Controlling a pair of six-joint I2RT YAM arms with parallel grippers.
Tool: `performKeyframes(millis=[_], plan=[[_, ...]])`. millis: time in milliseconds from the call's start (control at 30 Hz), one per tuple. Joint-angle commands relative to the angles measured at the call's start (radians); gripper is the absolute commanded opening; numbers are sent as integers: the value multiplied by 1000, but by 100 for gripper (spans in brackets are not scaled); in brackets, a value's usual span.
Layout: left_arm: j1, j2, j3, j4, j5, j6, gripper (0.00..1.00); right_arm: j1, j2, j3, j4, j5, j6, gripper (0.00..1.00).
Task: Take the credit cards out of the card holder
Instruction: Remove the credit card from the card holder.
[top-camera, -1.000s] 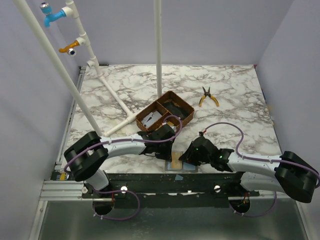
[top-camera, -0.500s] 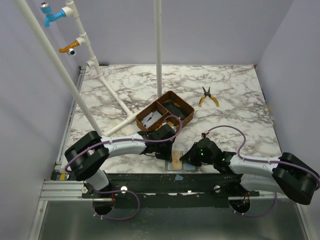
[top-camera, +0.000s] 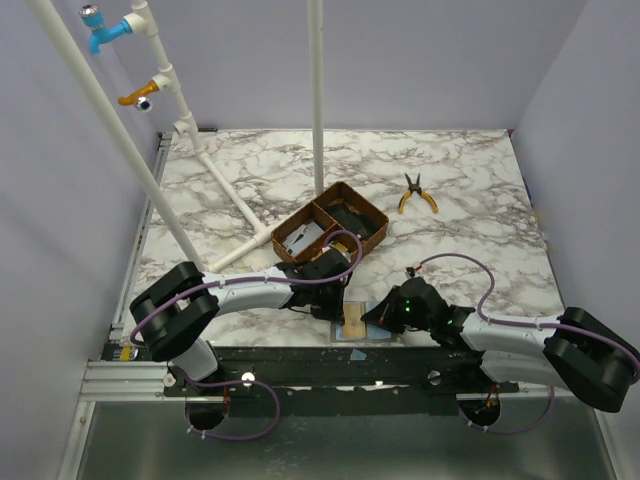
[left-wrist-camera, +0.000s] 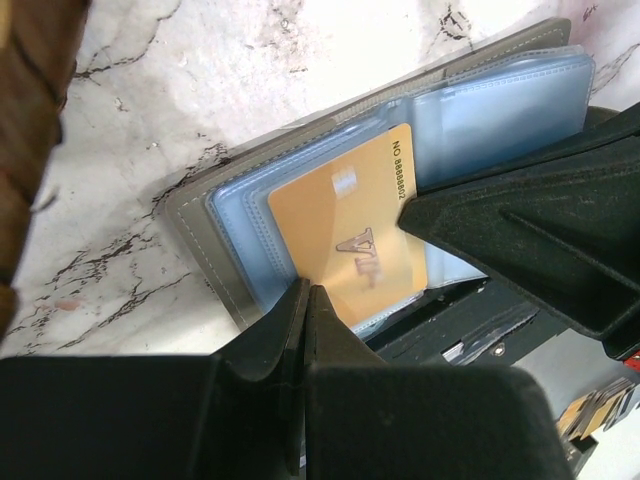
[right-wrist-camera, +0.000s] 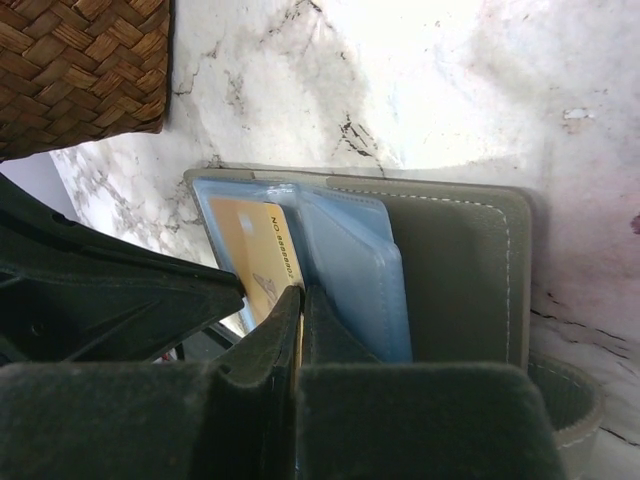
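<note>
The right hand (right-wrist-camera: 300, 298) is pinched narrow, apparently on the edge of the gold card (left-wrist-camera: 340, 240). The card lies among the clear sleeves (right-wrist-camera: 350, 265) of the open grey card holder (right-wrist-camera: 450, 270), at the marbled worktop's (top-camera: 470, 200) near edge. The left hand (left-wrist-camera: 305, 298), closed with nothing held, rests its tips at the holder's side. The card looks stiff, light and slick, so its bare edge seems the best hold. The soft sleeves may drag.

The right gripper (right-wrist-camera: 301, 290) is now closed from partly open, seemingly on the card (right-wrist-camera: 255, 245) edge, and is turned slightly at the wallet (right-wrist-camera: 460, 270).
</note>
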Motion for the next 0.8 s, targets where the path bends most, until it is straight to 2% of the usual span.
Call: performKeyframes(millis=[0, 767], plan=[[-12, 45, -30, -71, -74, -12, 0, -7, -11, -27, 2, -12, -3, 1], [18, 49, -36, -139, -129, -35, 0, -31, -104, -33, -124, 34, -56, 1]])
